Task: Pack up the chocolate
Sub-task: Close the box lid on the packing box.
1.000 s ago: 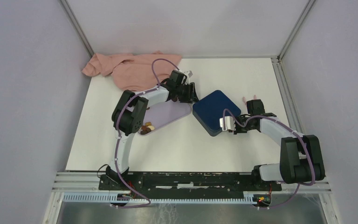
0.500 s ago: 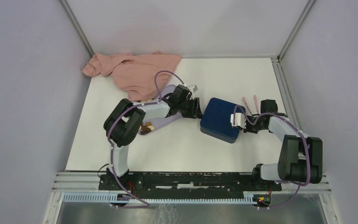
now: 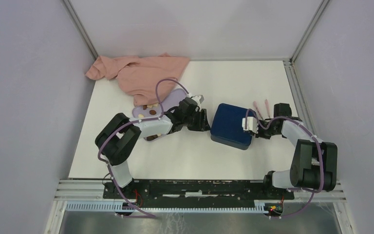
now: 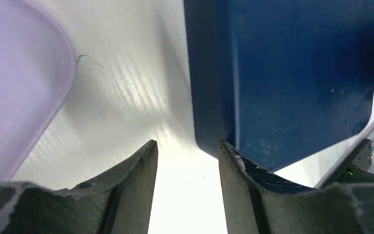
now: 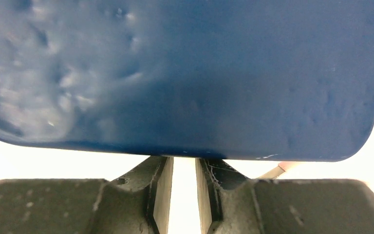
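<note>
While the dark blue box sits shut mid-frame, the chocolate lies on the lilac tray at centre-left. The left pincer is open at the box corner. The right pincer is nearly closed, its grip indeterminate. Recommended: brace the base and lift the lid squarely.
</note>
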`<state>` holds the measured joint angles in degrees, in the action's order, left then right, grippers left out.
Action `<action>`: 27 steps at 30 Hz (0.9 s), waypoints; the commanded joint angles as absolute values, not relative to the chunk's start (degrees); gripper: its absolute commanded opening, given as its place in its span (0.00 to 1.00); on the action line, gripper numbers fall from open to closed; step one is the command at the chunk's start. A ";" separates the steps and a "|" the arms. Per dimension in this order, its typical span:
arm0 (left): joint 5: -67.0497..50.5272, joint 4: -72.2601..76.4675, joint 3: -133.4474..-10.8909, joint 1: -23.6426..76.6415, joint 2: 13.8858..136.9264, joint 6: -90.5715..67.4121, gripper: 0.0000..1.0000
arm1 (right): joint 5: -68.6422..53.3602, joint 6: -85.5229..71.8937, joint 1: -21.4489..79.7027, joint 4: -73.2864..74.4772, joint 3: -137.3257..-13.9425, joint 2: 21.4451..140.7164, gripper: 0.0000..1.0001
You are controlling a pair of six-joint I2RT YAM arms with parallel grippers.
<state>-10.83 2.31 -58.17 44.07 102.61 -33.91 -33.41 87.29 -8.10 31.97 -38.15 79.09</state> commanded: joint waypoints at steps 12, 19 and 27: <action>-0.77 -2.78 -58.04 43.38 94.87 -28.68 0.58 | -39.65 77.41 -16.55 37.81 -45.90 81.67 0.27; -0.78 -4.44 -64.39 41.86 100.30 -25.76 0.58 | -40.20 49.47 -16.60 32.71 -52.02 89.52 0.14; -0.18 -1.24 -60.23 41.14 96.84 -25.74 0.58 | -45.87 38.88 -15.86 32.73 -53.94 96.16 0.07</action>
